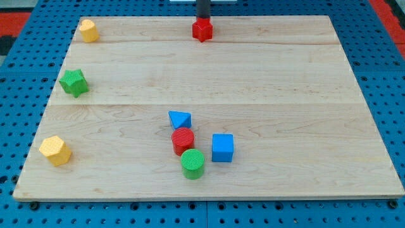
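tip: my tip is the lower end of a straight dark rod at the view's top edge, middle; only a short length of rod shows, the rest is cut off by the frame. Plain rod end, nothing to open or close.
contact: the tip sits right at the top side of the red star-shaped plastic block; looks touching, cannot tell for sure.
red star block: just below the tip, near the top edge of the board.
board: light wooden plank board, lying on a blue perforated base.
cluster: well below the tip, slightly to the view's left of it, four blocks close together.
blue triangular block: top of the cluster, nearest of the four to the tip.
red cylinder block: just under the blue triangle, touching it or nearly so.
green cylinder block: below the red cylinder, touching it, farthest down from the tip.
blue cube block: just right of the two cylinders, small gap.
yellow heart-shaped block: far left of the tip, same height, top left corner of the board.
green star-shaped block: far left and lower than the tip, near the left edge.
yellow hexagonal block: farthest from the tip, bottom left of the board.
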